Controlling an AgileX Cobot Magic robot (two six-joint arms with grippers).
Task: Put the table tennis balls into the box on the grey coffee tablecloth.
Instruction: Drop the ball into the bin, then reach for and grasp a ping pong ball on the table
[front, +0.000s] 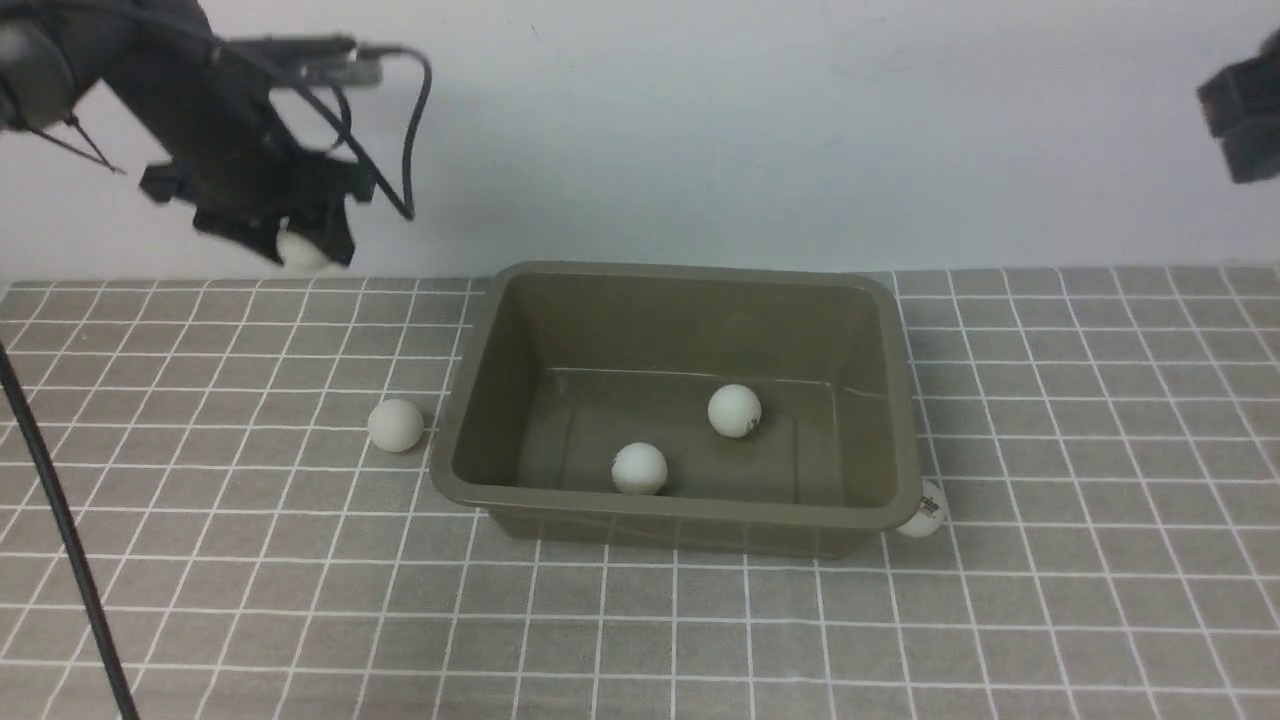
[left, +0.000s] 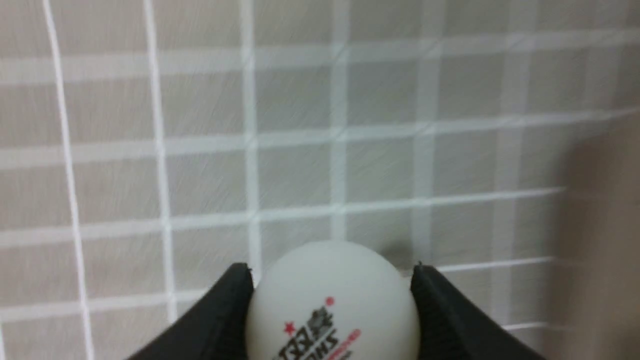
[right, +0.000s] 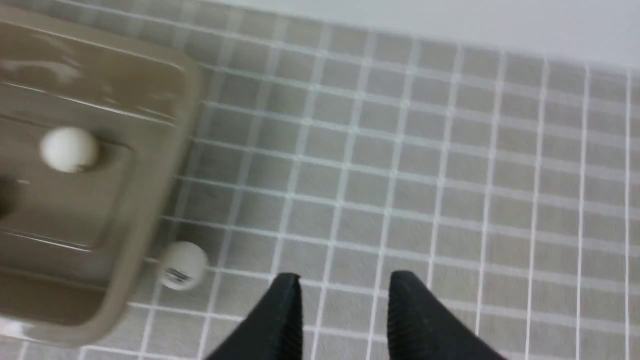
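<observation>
The olive-grey box (front: 470, 400) stands on the grey coffee tablecloth (front: 1100, 450) with two white balls inside, one near its middle (front: 734, 410) and one by its front wall (front: 639, 468). One ball (front: 396, 425) lies on the cloth left of the box. Another ball (front: 925, 510) touches the box's front right corner and also shows in the right wrist view (right: 182, 265). My left gripper (front: 300, 250) is raised at the far left, shut on a ball (left: 332, 305) with red and black print. My right gripper (right: 345, 290) hangs open and empty above the cloth right of the box (right: 150, 200).
A white wall (front: 700, 130) runs behind the cloth. A black cable (front: 60, 520) slants across the left edge of the front view. Bare checked cloth lies in front of and right of the box.
</observation>
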